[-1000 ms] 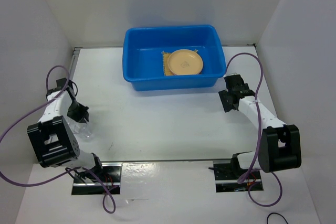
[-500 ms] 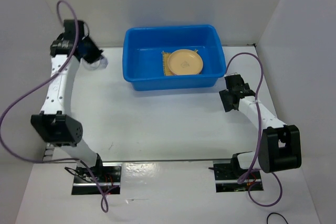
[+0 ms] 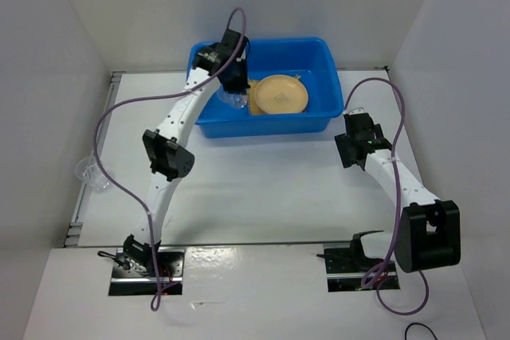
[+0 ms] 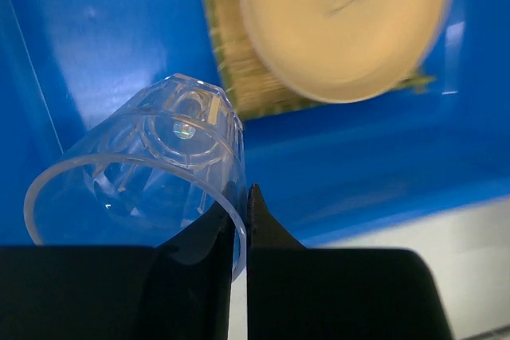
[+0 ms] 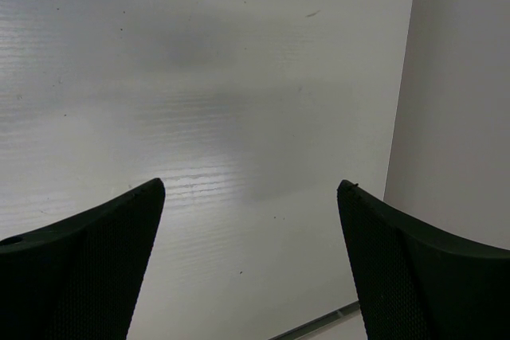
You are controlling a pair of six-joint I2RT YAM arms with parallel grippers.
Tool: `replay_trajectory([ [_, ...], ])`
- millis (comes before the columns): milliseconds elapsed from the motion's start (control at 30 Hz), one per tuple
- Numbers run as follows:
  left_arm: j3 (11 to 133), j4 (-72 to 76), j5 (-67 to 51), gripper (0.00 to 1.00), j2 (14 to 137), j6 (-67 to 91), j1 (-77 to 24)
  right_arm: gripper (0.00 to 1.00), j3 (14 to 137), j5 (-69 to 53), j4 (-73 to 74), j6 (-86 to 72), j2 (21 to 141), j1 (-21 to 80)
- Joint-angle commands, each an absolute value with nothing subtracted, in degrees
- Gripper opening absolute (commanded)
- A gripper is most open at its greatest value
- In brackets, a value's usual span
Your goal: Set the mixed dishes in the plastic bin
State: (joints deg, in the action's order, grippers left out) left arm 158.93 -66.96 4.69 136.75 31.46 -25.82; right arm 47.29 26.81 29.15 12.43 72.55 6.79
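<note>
The blue plastic bin (image 3: 209, 109) stands at the back middle. In it a tan-orange plate (image 3: 280, 93) lies on the woven bamboo mat (image 3: 253, 101); no pink plate shows. My left gripper (image 3: 232, 85) hangs over the bin's left half, shut on the rim of a clear cup (image 3: 231, 100). In the left wrist view the gripper (image 4: 243, 201) pinches the cup (image 4: 151, 173) above the bin floor (image 4: 111, 29), beside the mat (image 4: 239, 77) and plate (image 4: 343, 21). A second clear cup (image 3: 92, 174) lies at the table's left edge. My right gripper (image 3: 349, 151) is open and empty, also in its wrist view (image 5: 251, 189).
White walls close in the table on the left, back and right. The right gripper hovers over bare white table (image 5: 239, 77) near the right wall (image 5: 462, 77), just in front of the bin's right corner.
My left arm has swung from the table's left side to the back left and then over the bin, carrying the clear cup. The right arm has barely moved.
</note>
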Motion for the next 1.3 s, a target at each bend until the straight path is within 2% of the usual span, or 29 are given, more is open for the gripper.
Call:
replay_trajectory([
  [0,160.9,-71.4,9.0,0.00,140.8,29.8,-25.0,0.93,47.2,28.4,26.5,11.3,70.7,7.3],
  [333,157.1,-72.2,8.5,0.00,147.3,30.9,-24.5,0.93,47.2,29.0,26.5,11.3,70.1,7.3],
  [700,160.1,-72.2,8.6,0.14,149.7,30.4,-24.0,0.93,47.2,29.0,26.5,11.3,70.1,7.3],
  [800,161.3,-72.2,9.1,0.30,148.5,30.9,-24.0,0.93,47.2,29.0,26.5,11.3,70.7,7.3],
  [833,161.9,-72.2,9.1,0.39,147.5,30.9,-24.0,0.93,47.2,29.0,26.5,11.3,70.7,7.3],
  [867,161.9,-72.2,9.1,0.63,147.0,30.9,-24.0,0.93,47.2,29.0,26.5,11.3,70.7,7.3],
  [967,163.3,-71.7,9.1,0.87,145.3,30.9,-23.4,0.93,47.2,29.0,26.5,11.3,70.7,7.3],
  [1000,163.8,-71.7,9.1,0.99,145.3,30.9,-23.4,0.93,47.2,29.0,26.5,11.3,70.7,7.3],
  [1167,167.0,-73.2,12.2,0.99,142.1,30.9,-22.8,0.93,47.2,29.0,26.5,11.3,71.2,7.3],
  [1267,170.9,-74.4,24.4,0.99,136.1,32.1,-23.5,0.93,47.2,29.0,26.5,11.3,71.2,7.3],
])
